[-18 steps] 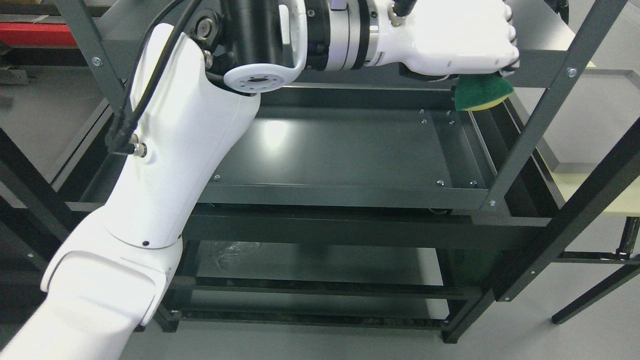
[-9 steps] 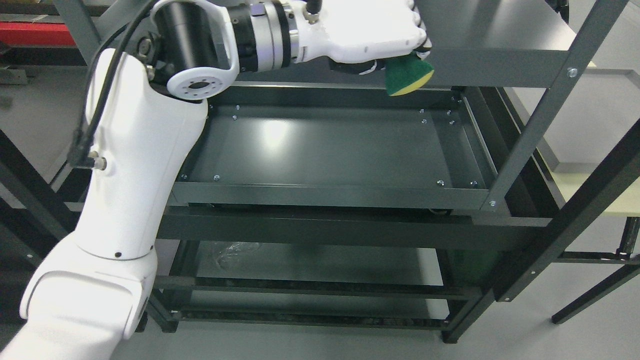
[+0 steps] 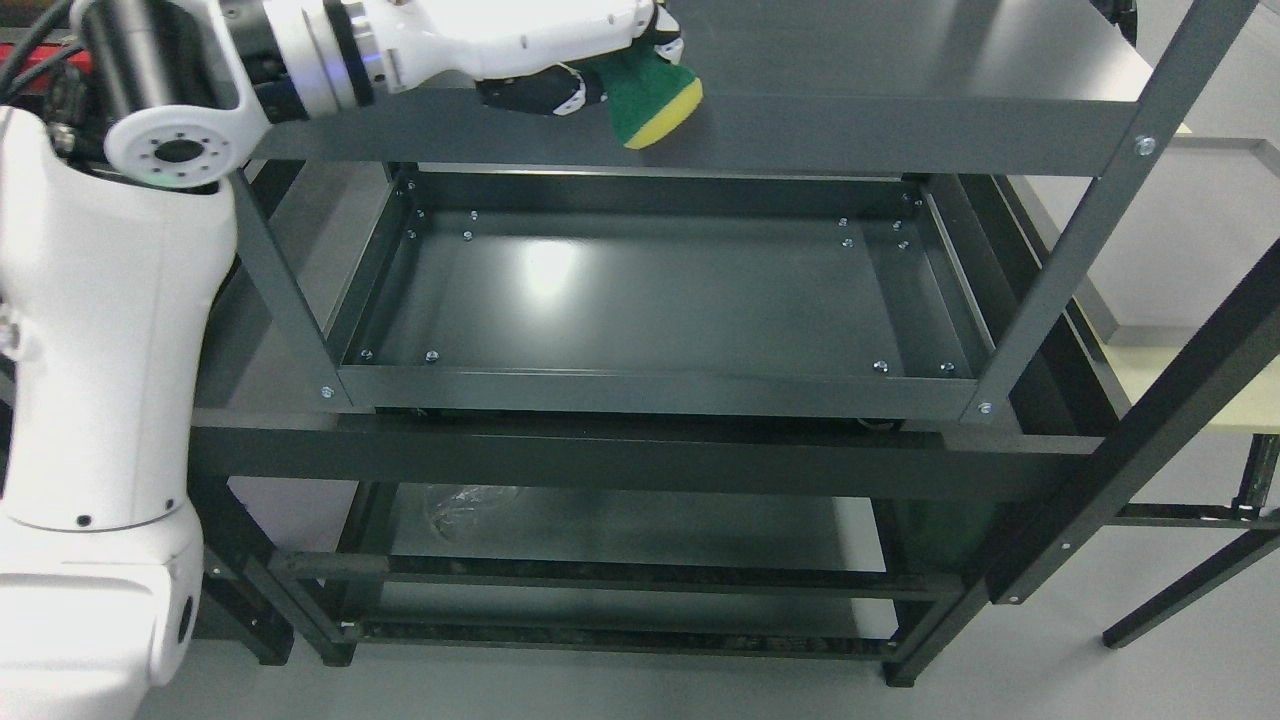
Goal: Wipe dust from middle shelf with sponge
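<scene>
My left hand [image 3: 560, 55] reaches in from the left at the top of the head view, its fingers shut on a green and yellow sponge [image 3: 650, 100]. The sponge hangs in front of the front lip of the top shelf [image 3: 900, 130], above the dark middle shelf [image 3: 650, 290]. That middle shelf is a shallow dark tray with a raised rim and a glare spot left of centre. The sponge is well above its surface and does not touch it. My right arm is out of the picture.
Grey uprights [image 3: 1060, 250] frame the rack at right and left. A lower shelf [image 3: 640, 530] holds a crumpled clear plastic bag [image 3: 465, 505]. A pale table [image 3: 1200, 380] stands to the right of the rack. My white left forearm [image 3: 100, 350] fills the left edge.
My left hand has swept the sponge from the right end of the rack leftward, to about the middle of the top shelf's front lip. The arm has drawn back to the left.
</scene>
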Motion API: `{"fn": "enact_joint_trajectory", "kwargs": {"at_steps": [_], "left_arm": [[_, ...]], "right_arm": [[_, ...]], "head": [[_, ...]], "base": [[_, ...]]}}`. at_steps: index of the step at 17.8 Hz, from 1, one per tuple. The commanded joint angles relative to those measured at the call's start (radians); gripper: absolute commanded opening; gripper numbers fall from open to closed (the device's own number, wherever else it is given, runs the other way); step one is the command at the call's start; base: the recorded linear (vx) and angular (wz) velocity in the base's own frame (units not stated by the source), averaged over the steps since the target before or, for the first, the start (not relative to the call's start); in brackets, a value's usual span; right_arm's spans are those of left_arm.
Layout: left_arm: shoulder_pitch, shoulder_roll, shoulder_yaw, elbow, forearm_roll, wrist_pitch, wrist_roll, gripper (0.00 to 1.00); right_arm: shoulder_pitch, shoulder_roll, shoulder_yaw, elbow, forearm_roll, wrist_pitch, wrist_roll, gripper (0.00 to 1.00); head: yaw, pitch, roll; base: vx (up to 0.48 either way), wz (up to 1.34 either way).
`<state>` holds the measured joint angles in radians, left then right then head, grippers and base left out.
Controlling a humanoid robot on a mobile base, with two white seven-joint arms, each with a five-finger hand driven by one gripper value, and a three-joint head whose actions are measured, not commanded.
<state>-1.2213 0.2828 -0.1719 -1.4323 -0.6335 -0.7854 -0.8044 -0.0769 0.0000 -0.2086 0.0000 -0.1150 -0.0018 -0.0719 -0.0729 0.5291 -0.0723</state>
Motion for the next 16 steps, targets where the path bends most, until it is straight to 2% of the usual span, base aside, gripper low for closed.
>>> {"fn": "enact_joint_trajectory", "kwargs": {"at_steps": [1,4,8,11,12,16], "left_arm": [[0.066,0.333,0.159,-0.014,0.202,0.000,-0.006,0.02],[0.132,0.433,0.181,-0.011,0.276,0.000,-0.006,0.02],[0.166,0.466,0.216,-0.007,0.299,0.000,-0.006,0.03],[0.151,0.437,0.186,-0.010,0.278,0.000,-0.009,0.02],[0.135,0.383,0.160,-0.008,0.234,0.000,-0.009,0.02],[0.048,0.062,0.063,0.001,0.030,0.000,-0.009,0.02]], "right_arm": [[0.000,-0.017,0.000,-0.017,0.000,0.072,0.000,1.00],[0.000,-0.017,0.000,-0.017,0.000,0.072,0.000,1.00],[0.000,-0.017,0.000,-0.017,0.000,0.072,0.000,1.00],[0.000,-0.017,0.000,-0.017,0.000,0.072,0.000,1.00],[0.000,-0.017,0.000,-0.017,0.000,0.072,-0.002,1.00],[0.000,-0.017,0.000,-0.017,0.000,0.072,0.000,1.00]], "head": [[0.0000,0.000,0.000],[0.0000,0.000,0.000],[0.0000,0.000,0.000],[0.0000,0.000,0.000],[0.0000,0.000,0.000],[0.0000,0.000,0.000]], "base": [[0.000,0.00],[0.000,0.00],[0.000,0.00],[0.000,0.00],[0.000,0.00],[0.000,0.00]]}}
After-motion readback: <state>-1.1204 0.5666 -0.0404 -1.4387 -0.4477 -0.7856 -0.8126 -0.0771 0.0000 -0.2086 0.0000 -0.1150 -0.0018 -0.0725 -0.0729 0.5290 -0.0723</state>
